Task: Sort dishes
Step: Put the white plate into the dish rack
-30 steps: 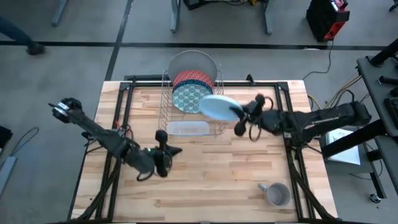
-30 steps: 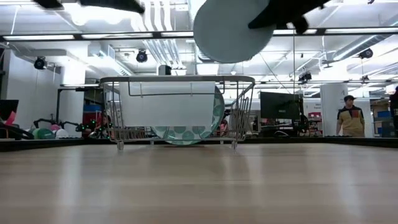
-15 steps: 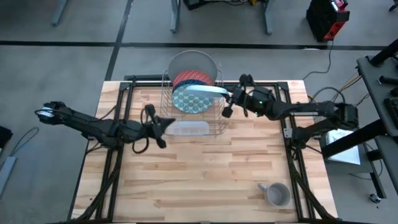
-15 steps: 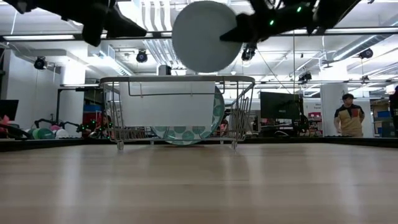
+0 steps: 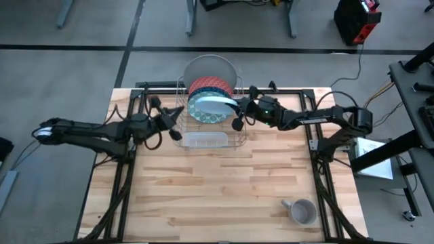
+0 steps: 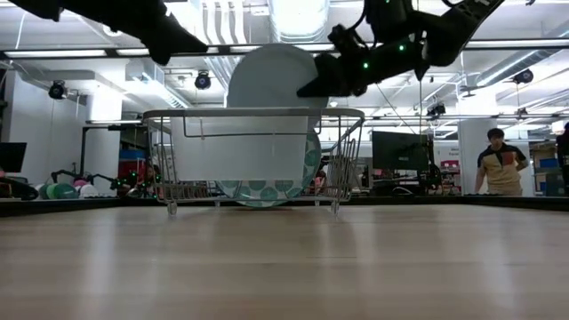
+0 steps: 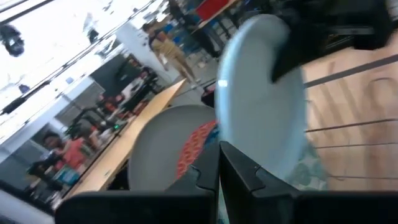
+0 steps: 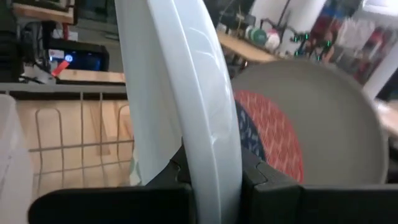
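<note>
The light-blue plate (image 5: 211,104) is held on edge above the wire dish rack (image 5: 178,126), at its near side, just in front of the teal-patterned plate (image 5: 203,114); in the low view its pale disc (image 6: 271,89) rises above the rack's top rail (image 6: 253,113). The right gripper (image 5: 239,113) has its two fingers clamped on the plate's right rim, and the right wrist view shows the rim (image 8: 199,93) pinched between the dark fingers (image 8: 258,177). Behind it in the rack stand the other four plates, all upright: the teal-patterned one nearest, the blue speckled one next, the red patterned plate (image 5: 207,85) behind that, and the large grey plate (image 5: 210,66) farthest back, leaning over the rack's far edge. The right wrist view shows the red plate (image 8: 277,134) against the grey one (image 8: 329,118). A clear plastic tray (image 5: 203,140) sits inside the rack at its near side. The left gripper (image 5: 169,120) hangs just beside the rack's left side, holding nothing, its fingers closed together; its wrist view looks toward the light-blue plate (image 7: 261,106). A grey mug (image 5: 302,211) lies well apart, at the table's near right. In the room beyond, a person (image 6: 500,169) stands at the far right.
</note>
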### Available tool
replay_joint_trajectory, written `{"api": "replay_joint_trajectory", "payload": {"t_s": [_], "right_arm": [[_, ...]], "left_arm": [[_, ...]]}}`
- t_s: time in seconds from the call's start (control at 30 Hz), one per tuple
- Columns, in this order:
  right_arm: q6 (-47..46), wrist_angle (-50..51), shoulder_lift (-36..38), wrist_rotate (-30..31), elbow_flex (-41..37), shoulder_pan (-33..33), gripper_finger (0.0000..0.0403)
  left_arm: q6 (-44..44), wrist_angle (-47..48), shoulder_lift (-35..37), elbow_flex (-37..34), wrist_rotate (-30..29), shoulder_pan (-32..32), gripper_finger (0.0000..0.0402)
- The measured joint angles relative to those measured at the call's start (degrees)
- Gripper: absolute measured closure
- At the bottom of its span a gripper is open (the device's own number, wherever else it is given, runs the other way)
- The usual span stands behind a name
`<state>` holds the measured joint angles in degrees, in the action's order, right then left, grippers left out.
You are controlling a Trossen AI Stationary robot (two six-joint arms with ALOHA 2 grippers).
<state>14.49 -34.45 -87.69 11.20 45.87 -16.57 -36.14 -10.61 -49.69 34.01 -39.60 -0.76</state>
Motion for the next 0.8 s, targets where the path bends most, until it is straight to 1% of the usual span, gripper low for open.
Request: {"api": "replay_joint_trajectory", "payload": {"t_s": [0.07, 0.27, 0.33, 0.47, 0.6, 0.8], "right_arm": [[-1.8, 1.5, -1.0, 0.3, 0.4, 0.0, 0.0375], [-6.3, 7.8, -2.5, 0.5, 3.8, -0.3, 0.0375], [-7.6, 10.9, -3.0, 0.8, 5.0, -0.5, 0.0375], [-7.6, 12.6, -4.4, 0.9, 6.0, -1.0, 0.0374], [-6.2, 12.6, -5.9, 0.4, 5.5, -2.3, 0.0374], [-5.6, 9.3, -7.3, -7.7, 4.6, -5.3, 0.0374]], "left_arm": [[0.0, 0.0, 0.0, 0.1, 2.2, -2.6, 0.0401], [2.1, 0.1, -0.8, 0.8, 13.3, -10.8, 0.0401], [3.3, 0.3, -1.3, 1.1, 15.4, -12.9, 0.0401], [4.1, 0.5, -2.5, 2.0, 16.6, -15.4, 0.0401], [4.2, 0.4, -4.3, 4.3, 16.6, -16.1, 0.0401], [4.5, 0.5, -8.8, 9.6, 16.6, -16.1, 0.0401]]}}
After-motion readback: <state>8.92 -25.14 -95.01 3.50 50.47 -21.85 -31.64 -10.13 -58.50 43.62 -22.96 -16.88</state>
